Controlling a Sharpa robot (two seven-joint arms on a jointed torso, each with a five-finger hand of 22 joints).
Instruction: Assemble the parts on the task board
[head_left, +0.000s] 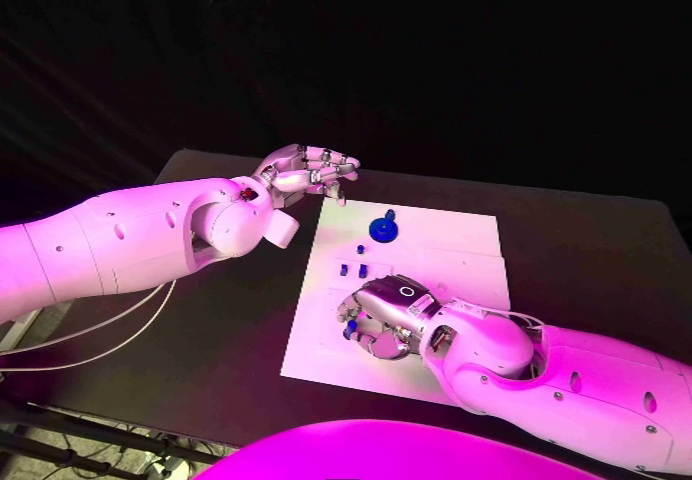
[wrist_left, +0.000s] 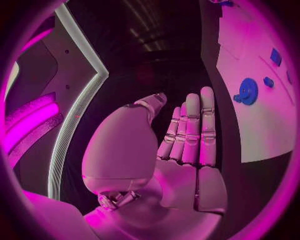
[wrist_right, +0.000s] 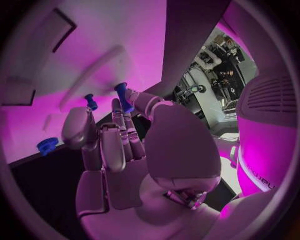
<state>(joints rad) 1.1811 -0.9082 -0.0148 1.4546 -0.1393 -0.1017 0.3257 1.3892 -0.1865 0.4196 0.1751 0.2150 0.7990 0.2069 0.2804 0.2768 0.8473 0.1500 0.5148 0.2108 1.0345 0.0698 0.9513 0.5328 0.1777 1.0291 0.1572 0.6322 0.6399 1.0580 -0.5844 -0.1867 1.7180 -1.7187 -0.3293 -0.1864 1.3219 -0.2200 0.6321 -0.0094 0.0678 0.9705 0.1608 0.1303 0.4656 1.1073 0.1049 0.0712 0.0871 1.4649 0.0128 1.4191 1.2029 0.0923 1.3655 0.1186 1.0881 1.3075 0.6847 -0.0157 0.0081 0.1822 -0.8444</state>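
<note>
The white task board (head_left: 447, 250) (wrist_left: 256, 125) lies in the middle of the black table. A blue gear (head_left: 382, 228) (wrist_left: 248, 91) sits near its far edge, with small blue parts (head_left: 355, 268) (wrist_left: 275, 56) just in front of it. My right hand (head_left: 384, 314) (wrist_right: 119, 145) is held well above the board's near left part and pinches a blue peg (wrist_right: 122, 95) (head_left: 351, 325) between thumb and a finger. Another small blue part (wrist_right: 91, 101) and a round blue part (wrist_right: 47, 145) lie on the board beside it. My left hand (head_left: 307, 170) (wrist_left: 187, 145) hovers off the board's far left corner, holding nothing.
Bare black table (head_left: 216, 340) surrounds the board on all sides. White cables (head_left: 101, 330) hang off the table's left edge under my left arm.
</note>
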